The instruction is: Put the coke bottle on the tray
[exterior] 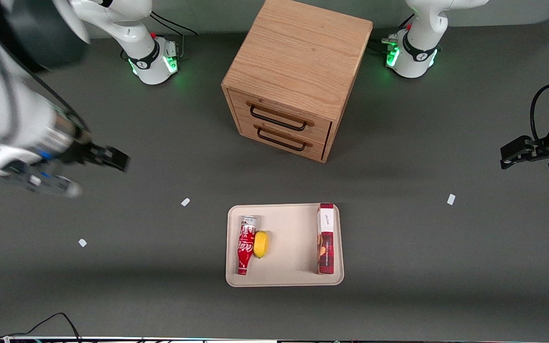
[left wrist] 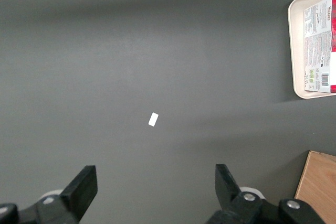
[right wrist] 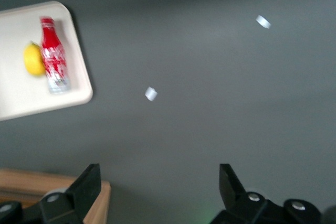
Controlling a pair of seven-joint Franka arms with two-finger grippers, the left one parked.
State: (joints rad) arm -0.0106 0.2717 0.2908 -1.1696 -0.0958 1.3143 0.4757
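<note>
Placement looks finished: coke bottle [exterior: 246, 245] lies on tray [exterior: 284, 280]; gripper [exterior: 112, 158], fingers apart, hangs well clear toward the working arm's end.

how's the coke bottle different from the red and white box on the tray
The slim red coke bottle is rounded, with a silver-grey base and red cap; the red-and-white rectangular box is flat-sided.
The bottle touches a yellow lemon; nothing touches the box.
The bottle lies along the working arm's edge of the beige tray; the box lies along the parked arm's edge.
Both lie lengthwise, similar in length. The open gripper hovers over the table, away from the tray.
</note>
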